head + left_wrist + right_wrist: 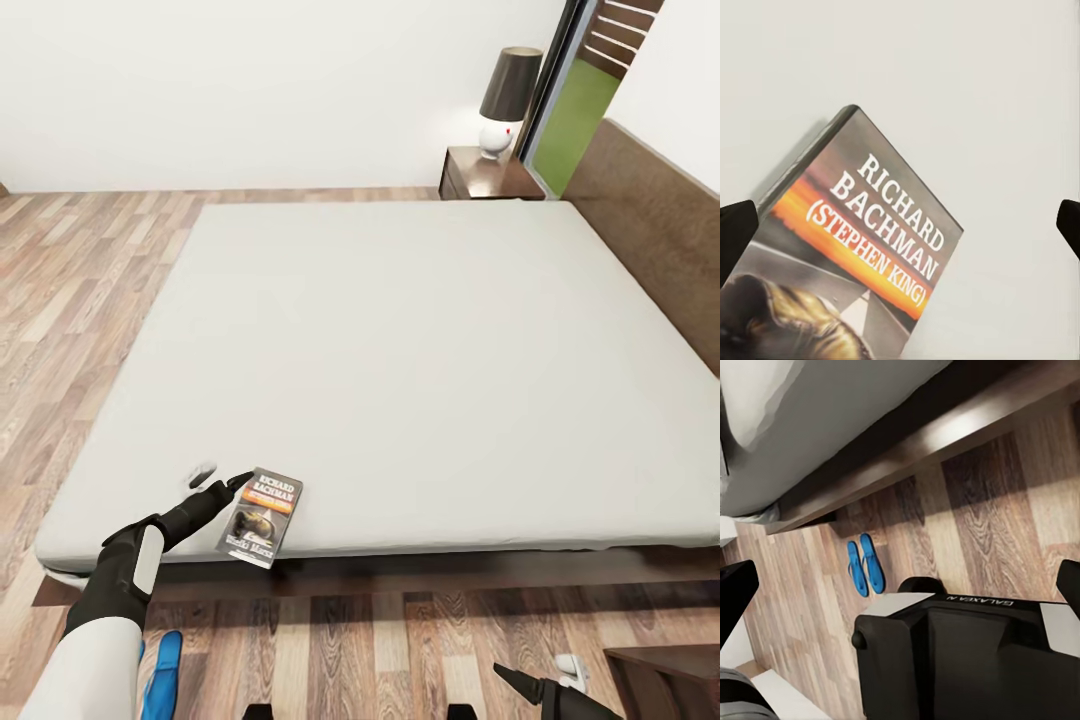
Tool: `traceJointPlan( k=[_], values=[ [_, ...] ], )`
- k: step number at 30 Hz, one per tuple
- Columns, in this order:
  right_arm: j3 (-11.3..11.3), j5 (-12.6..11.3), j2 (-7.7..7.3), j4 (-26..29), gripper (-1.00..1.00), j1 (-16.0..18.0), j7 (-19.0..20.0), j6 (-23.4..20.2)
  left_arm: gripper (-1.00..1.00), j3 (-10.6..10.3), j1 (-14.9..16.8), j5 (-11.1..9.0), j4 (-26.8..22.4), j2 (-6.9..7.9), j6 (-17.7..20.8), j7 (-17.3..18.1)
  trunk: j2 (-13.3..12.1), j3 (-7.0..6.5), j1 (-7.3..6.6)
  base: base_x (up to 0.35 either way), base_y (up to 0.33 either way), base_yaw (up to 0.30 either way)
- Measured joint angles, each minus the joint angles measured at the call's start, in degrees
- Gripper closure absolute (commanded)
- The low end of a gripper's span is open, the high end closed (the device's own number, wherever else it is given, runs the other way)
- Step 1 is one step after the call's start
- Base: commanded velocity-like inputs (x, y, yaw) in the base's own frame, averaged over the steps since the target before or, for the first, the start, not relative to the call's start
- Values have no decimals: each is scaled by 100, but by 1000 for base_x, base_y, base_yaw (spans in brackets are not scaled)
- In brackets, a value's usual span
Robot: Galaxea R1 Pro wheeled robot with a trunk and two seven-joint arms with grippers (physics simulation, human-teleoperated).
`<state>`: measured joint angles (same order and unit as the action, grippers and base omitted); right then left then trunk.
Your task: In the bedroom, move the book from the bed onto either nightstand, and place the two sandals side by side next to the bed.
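At the near edge of the head view, the right gripper is seen low over the wood-plank floor; its fingertips are set wide apart at the two sides of the right wrist view, nothing between them. The two sandals are laid side by side on the floor just beside the bed frame, and one blue sole is partly covered by the left forearm. The left gripper is extended over the near left corner of the mattress, its fingers spread apart, with the book's title framed between them. The book is laid flat at the mattress's near edge, cover up. Farther off, past the far corner of the bed, a nightstand is seen bearing a lamp, next to the headboard.
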<state>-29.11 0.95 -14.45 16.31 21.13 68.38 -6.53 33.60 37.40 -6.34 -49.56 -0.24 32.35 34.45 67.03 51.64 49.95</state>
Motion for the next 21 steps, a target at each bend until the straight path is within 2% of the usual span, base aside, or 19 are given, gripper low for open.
traceJointPlan(
  k=[21],
  values=[
    [0,0,2,-5,-100,2,-11,1,-100,0,0,0,0,0,0,0,-843,-377,-461,0,0,0]
  ],
)
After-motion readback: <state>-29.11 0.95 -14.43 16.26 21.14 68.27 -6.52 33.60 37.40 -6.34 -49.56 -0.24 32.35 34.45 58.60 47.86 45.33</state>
